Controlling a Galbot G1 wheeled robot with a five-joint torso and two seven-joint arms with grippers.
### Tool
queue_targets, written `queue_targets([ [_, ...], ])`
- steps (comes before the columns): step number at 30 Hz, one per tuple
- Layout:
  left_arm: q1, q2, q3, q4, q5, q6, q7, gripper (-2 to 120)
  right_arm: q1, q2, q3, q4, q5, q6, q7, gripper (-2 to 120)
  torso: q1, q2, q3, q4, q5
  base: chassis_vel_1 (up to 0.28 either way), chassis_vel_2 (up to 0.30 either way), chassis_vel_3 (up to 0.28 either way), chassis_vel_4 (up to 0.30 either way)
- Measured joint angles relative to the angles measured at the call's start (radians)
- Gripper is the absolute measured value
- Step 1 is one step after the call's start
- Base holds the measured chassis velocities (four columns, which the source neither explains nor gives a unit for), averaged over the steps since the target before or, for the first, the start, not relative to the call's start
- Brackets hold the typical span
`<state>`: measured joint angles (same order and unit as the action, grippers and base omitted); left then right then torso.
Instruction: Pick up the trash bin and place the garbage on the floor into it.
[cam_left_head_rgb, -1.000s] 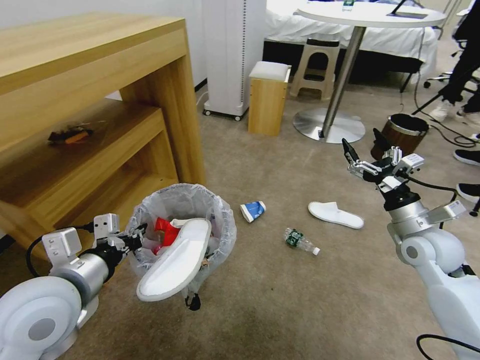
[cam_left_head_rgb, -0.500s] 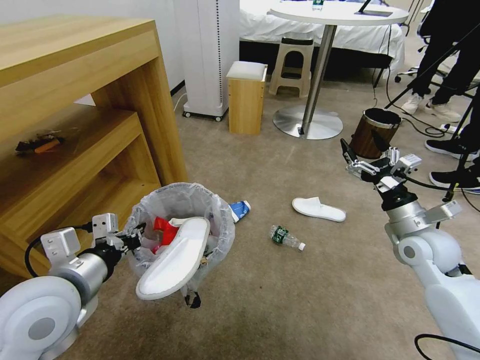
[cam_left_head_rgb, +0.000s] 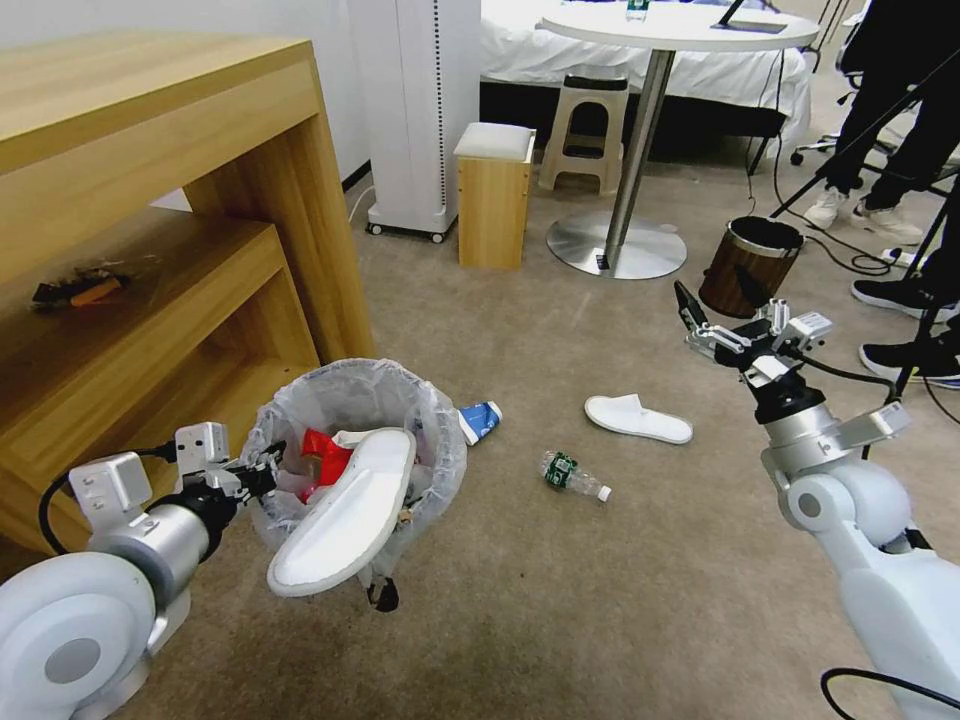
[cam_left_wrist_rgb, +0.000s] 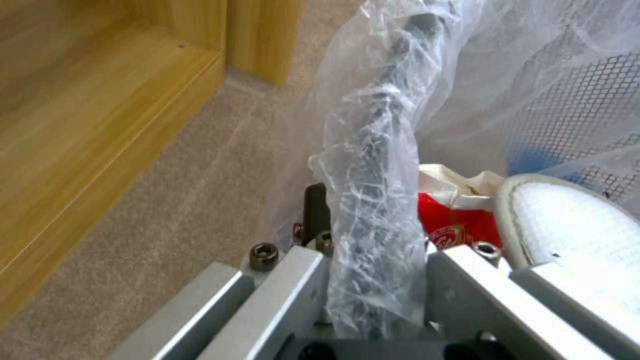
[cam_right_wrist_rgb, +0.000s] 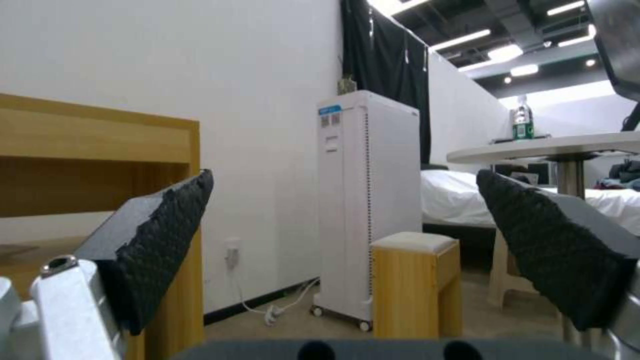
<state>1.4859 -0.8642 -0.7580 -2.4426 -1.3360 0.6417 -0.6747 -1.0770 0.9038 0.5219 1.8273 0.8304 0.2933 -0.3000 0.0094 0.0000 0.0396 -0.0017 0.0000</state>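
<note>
My left gripper (cam_left_head_rgb: 262, 475) is shut on the rim of the trash bin (cam_left_head_rgb: 400, 425) and holds it above the floor (cam_left_head_rgb: 560, 600) at the lower left. Its bag-wrapped rim (cam_left_wrist_rgb: 373, 200) runs between the fingers (cam_left_wrist_rgb: 467, 290). A white slipper (cam_left_head_rgb: 345, 510) sticks out of the bin beside a red wrapper (cam_left_head_rgb: 320, 447). On the carpet lie a blue paper cup (cam_left_head_rgb: 480, 420), a clear bottle (cam_left_head_rgb: 573, 475) and another white slipper (cam_left_head_rgb: 637, 419). My right gripper (cam_left_head_rgb: 722, 310) hangs open in the air right of that slipper, its pads (cam_right_wrist_rgb: 160, 235) wide apart.
A wooden desk with a shelf (cam_left_head_rgb: 200, 200) stands at the left, close behind the bin. Farther back are a small wooden stool (cam_left_head_rgb: 493, 195), a round table's base (cam_left_head_rgb: 615, 245), a wood-grain bin (cam_left_head_rgb: 750, 265) and a white appliance (cam_left_head_rgb: 415, 110). Legs and cables show at the right edge.
The camera turned, shifting the whole scene left. My left gripper with the bin has slid slightly left. My right gripper is at about the same height and stays open.
</note>
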Motion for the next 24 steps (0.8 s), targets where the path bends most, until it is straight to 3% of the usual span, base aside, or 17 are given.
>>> queue_targets([
  [24,0.003,-0.006,0.000,-0.001,0.005,0.001,0.013,0,0.000,0.001,0.000,-0.005,0.001,0.010,-0.008,100,0.000,0.000,0.000,0.0000,0.0000,-0.115,0.116,0.106,-0.108],
])
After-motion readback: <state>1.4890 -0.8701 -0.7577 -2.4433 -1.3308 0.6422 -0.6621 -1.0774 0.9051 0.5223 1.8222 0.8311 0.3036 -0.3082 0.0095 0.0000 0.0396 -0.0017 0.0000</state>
